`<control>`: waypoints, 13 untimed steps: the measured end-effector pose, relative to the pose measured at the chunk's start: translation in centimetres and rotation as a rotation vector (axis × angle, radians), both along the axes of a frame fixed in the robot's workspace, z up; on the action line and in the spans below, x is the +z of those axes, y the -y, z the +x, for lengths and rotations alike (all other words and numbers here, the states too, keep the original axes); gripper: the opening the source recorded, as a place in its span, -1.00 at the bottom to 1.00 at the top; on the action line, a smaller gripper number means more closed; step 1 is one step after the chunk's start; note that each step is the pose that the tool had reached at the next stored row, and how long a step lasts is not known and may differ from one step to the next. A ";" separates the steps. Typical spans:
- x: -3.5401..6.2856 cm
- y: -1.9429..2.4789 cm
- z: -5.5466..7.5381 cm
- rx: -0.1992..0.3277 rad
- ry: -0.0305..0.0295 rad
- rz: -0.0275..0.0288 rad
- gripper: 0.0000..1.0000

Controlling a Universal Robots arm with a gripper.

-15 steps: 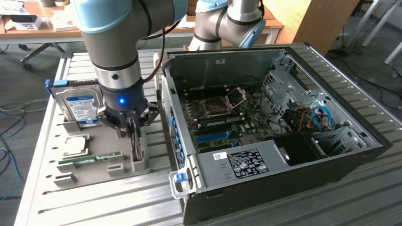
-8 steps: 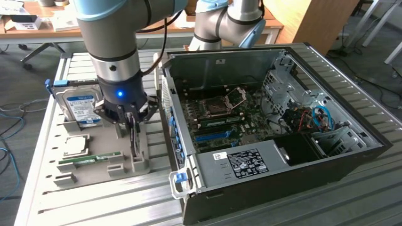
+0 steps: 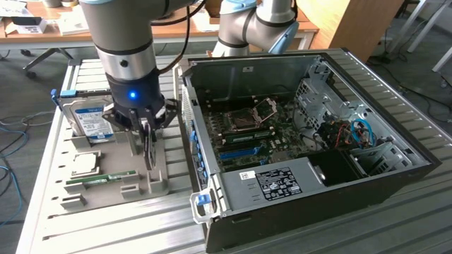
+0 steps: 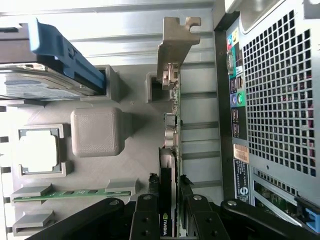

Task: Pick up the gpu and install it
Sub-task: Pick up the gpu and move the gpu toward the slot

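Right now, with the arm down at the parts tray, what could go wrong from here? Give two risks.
1. The fingers pinch the thin graphics card, which hangs on edge. It could tilt or slip as it moves away from the tray.
2. The card's metal bracket lies close to the computer case and might snag on it.

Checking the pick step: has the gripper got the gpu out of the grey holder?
Probably yes: the gripper straddles the gpu, hanging on edge just above the grey holder, its fingers seemingly closed on both faces. The hard drive and the case stand clear to either side.
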State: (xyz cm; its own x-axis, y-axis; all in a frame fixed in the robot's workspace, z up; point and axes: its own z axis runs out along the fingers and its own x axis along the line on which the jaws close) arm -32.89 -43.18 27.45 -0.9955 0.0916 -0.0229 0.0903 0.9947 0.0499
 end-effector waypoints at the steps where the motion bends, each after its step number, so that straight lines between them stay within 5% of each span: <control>1: 0.34 0.00 0.0 0.000 0.0001 0.0008 -0.46; 6: 1.90 0.00 0.0 0.003 0.0000 0.0047 -0.46; 13: 1.90 0.00 0.0 0.003 0.0001 0.0048 -0.47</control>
State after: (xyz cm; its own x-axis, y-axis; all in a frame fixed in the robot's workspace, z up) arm -32.88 -43.17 29.35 -0.9958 0.0885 -0.0225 0.0872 0.9947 0.0548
